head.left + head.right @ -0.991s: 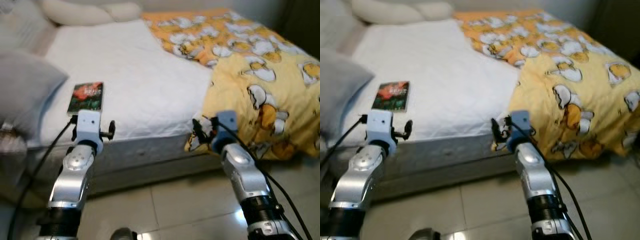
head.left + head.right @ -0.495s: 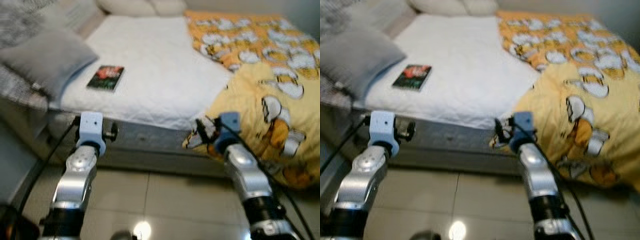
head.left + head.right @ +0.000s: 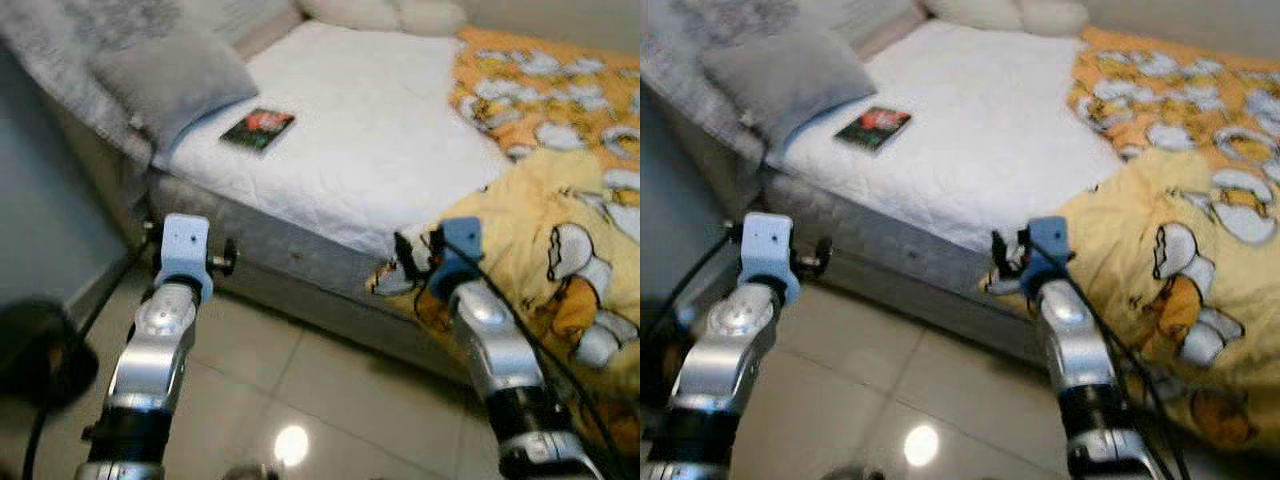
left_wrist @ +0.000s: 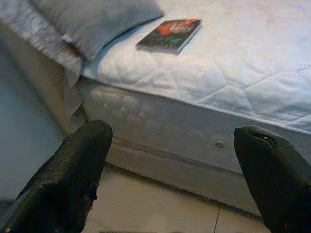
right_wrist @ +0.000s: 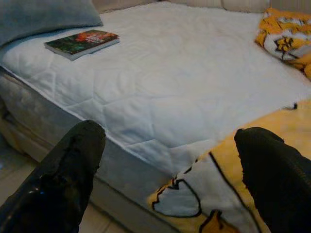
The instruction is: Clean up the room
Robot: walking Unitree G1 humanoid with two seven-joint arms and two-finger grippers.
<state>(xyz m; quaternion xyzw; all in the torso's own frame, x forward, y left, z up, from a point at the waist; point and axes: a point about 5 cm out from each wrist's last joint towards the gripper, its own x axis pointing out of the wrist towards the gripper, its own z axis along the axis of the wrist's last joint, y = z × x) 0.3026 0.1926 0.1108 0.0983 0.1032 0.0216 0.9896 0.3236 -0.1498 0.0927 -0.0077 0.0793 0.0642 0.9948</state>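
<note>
A dark book with a red cover picture [image 3: 258,128] lies flat on the white mattress [image 3: 380,150], close to a grey pillow [image 3: 175,78]. A yellow patterned blanket [image 3: 570,260] is bunched over the bed's right side and hangs off its edge. My left gripper [image 4: 172,145] is held over the floor in front of the bed's side, open and holding nothing, with the book [image 4: 169,35] well beyond it. My right gripper [image 5: 170,145] hovers at the mattress edge where the blanket [image 5: 252,160] hangs down, also open and holding nothing.
Glossy floor tiles [image 3: 300,390] run along the bed. A grey wall or panel [image 3: 40,220] stands at the left, with a dark round object [image 3: 40,350] on the floor beside it. Cream pillows [image 3: 385,12] lie at the head of the bed.
The whole view has swung and drawn back, so the bed now lies diagonally and farther off, with more floor and the left wall in sight. Both arms keep their pose.
</note>
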